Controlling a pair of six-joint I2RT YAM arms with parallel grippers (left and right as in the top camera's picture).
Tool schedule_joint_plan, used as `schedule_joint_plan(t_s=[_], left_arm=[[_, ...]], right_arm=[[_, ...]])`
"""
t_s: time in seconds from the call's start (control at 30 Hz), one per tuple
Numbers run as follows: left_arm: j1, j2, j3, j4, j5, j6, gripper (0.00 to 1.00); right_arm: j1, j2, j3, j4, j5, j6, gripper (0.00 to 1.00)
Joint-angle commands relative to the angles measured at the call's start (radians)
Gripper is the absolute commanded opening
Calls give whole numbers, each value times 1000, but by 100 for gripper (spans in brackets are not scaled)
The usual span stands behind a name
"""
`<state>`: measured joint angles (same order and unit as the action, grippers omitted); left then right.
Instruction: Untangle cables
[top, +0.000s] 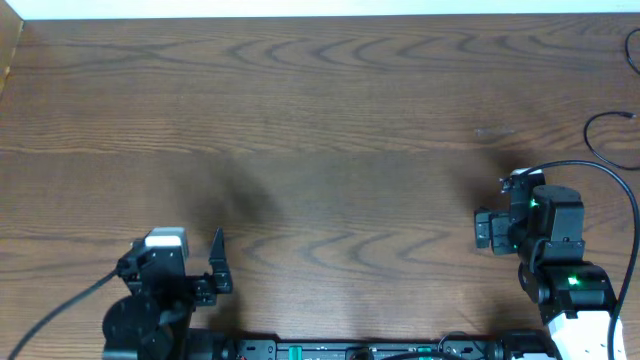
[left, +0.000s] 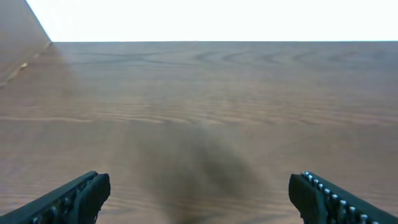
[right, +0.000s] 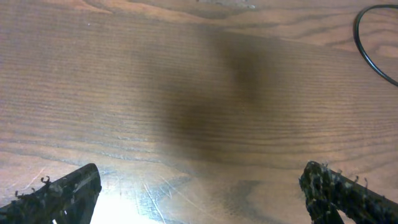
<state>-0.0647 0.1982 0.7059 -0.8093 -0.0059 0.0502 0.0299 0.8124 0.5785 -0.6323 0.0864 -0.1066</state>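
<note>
Left side: we see the left arm (top: 140, 310) folded back close to its base. Its wrist, capped by a white block (top: 166, 240), sits high over the brown wood-grain table (top: 320, 100). The left gripper (left: 199, 183) points straight ahead across the table at a shallow angle. From its wrist camera the far table edge is in view. Jaws are spread wide, and the two black ribbed fingers (left: 74, 199) sit at opposite bottom corners of that view. There is only bare wood and a soft shadow between them, and no contact with the table that we can make out.

Right side: the right arm (top: 565, 285) reaches further out from the base than the left one, with two green lights on along it. The right gripper (right: 200, 177) tilts down more steeply, so its camera looks onto the table surface just ahead. Jaws are also spread wide. The black fingers (right: 62, 193) sit at the bottom corners, with only wood and a dark shadow patch between and ahead of them. It is gripping nothing.

Task item: the thin black cord (right: 357, 31) lies flat on the table ahead of the right gripper and off to its right. It is well apart from both fingers and curves in a loose open bend. From overhead, its small plug end (top: 627, 117) lies on the far side of the bend, further right of the gripper. The cord is well away from the left gripper, far off to its right.
</note>
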Motion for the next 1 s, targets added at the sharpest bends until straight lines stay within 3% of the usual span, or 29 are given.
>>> schedule_joint_plan(t_s=[0.0, 0.43, 0.73, 0.97], left_arm=[[35, -101, -74, -5, -5, -4, 98], [53, -196, -208, 42, -3, -6, 98], [52, -196, -465, 414, -2, -7, 98], [52, -196, -565, 559, -3, -6, 98]], right_arm=[[-6, -1, 0, 0, 12, -6, 99], [-6, -1, 0, 0, 12, -6, 99], [-6, -1, 0, 0, 12, -6, 99], [-6, -1, 0, 0, 12, -6, 99]])
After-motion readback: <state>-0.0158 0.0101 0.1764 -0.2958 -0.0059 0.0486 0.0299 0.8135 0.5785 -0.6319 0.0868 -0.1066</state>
